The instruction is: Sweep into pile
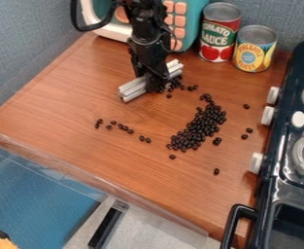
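The black gripper (155, 80) hangs down over the back middle of the wooden counter, shut on a whitish ribbed bar (133, 90) that lies crosswise under it. The bar sticks out on both sides of the gripper, low at the counter surface. Black beans (203, 124) form a long, loose heap to the right of the gripper. Some more beans (177, 82) sit close against the bar's right part. Several stray beans (125, 128) are strung out in front and to the left, and a few others lie right of the heap.
A red can (219, 31) and a yellow can (254, 48) stand at the back, beside a teal toy microwave (194, 19). The black toy stove (280, 170), with white knobs, borders the right side. A clear ledge (83, 170) runs along the front edge.
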Controlling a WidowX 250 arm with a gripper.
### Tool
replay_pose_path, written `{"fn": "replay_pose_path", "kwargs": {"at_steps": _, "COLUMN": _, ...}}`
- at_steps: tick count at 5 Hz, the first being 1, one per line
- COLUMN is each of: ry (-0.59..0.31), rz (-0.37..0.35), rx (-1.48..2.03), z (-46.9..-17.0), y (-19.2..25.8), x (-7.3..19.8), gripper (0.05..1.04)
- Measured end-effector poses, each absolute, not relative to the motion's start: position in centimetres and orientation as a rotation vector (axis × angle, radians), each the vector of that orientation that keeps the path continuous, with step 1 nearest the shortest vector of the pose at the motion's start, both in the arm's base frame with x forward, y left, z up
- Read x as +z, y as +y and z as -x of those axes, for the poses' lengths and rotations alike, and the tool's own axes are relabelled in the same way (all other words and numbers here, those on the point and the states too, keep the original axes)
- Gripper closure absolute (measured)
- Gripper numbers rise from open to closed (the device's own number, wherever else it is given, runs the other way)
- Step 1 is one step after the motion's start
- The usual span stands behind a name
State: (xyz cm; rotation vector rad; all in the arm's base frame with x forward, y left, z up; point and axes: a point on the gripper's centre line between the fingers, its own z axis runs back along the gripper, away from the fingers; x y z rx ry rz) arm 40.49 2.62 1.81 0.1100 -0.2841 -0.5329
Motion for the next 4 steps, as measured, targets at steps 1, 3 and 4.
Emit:
{"fn": "replay_pose_path", "kwargs": {"at_steps": 1, "ry": -0.293, "rz": -0.098, "rx": -0.562, "z": -40.3, "y": 0.6, "x": 1.9, "gripper": 0.701}}
{"fn": "replay_pose_path", "kwargs": {"at_steps": 3, "ry": -0.291, "rz": -0.067, "rx": -0.575, "z": -39.6, "y": -1.5, "x": 2.0, "gripper": 0.701}}
{"fn": "replay_pose_path", "kwargs": {"at_steps": 4, "ry": -0.3, "rz": -0.039, "rx": -0.574, "z": -39.4, "y": -2.5, "x": 2.3, "gripper": 0.701}}
